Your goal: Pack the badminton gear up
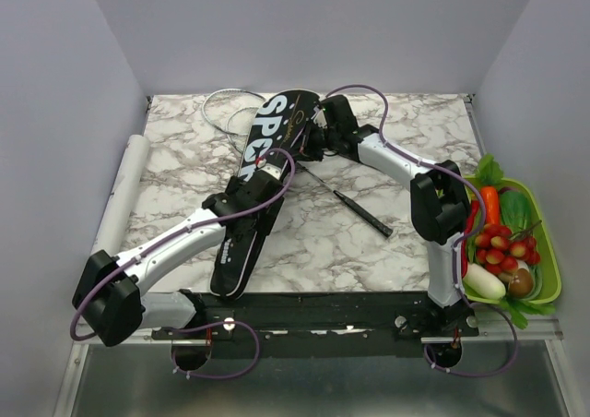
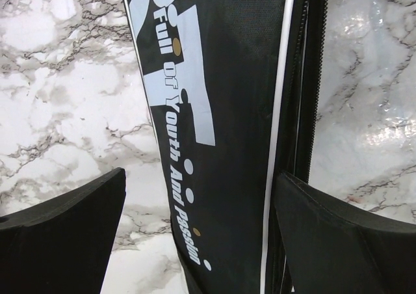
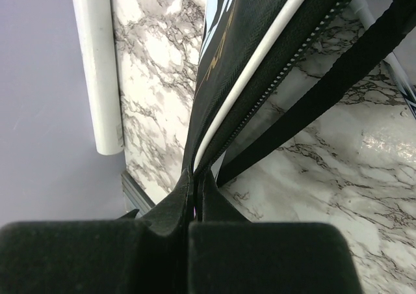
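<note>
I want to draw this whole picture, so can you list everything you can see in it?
bag: one, black with white SPORT letters, lying lengthwise in the middle of the table.
racket: at least one; black handle on the marble right of the bag, pale hoop peeking out at the bag's far left.
roll: one, white, along the table's left edge.
tray: one, green, at the right side.
vegetables: many; red, orange, white and green; in the tray.
table: one, white and grey marble.
left tool: one, black, open, a finger on each side of the bag.
right tool: one, black, shut on the bag's edge.
</note>
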